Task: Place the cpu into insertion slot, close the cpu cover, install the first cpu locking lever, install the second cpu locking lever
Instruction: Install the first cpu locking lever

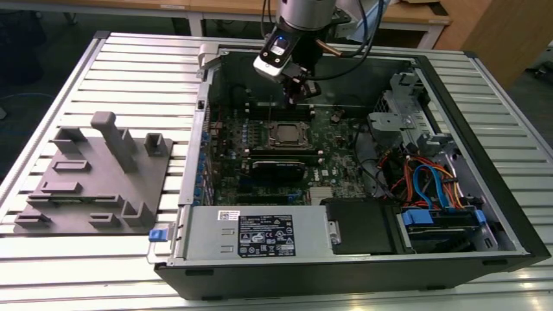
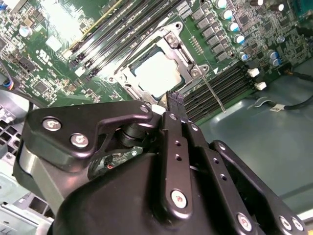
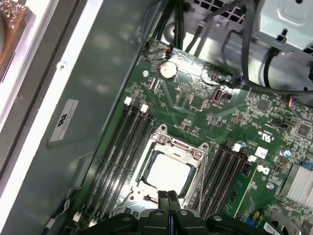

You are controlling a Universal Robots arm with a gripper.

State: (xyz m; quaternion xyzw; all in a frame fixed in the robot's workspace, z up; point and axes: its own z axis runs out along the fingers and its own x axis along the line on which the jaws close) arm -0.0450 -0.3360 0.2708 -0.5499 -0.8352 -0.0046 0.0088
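Closed, empty pincer [image 3: 168, 196] hung near the cover [image 3: 180, 148] edge. The cpu [image 3: 168, 172] sat in the slot [image 3: 145, 171], cover down over it. Risk: pincer could skid off the thin lever [image 2: 214, 92] (springy wire, I'd guess) and gouge the board [image 3: 195, 98]. White label [image 3: 63, 120] on the case wall [image 3: 98, 73], print not legible.

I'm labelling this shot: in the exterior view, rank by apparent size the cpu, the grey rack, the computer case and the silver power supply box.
Largest to smallest:
1. computer case
2. grey rack
3. power supply box
4. cpu
No two look alike, so the order is clear.
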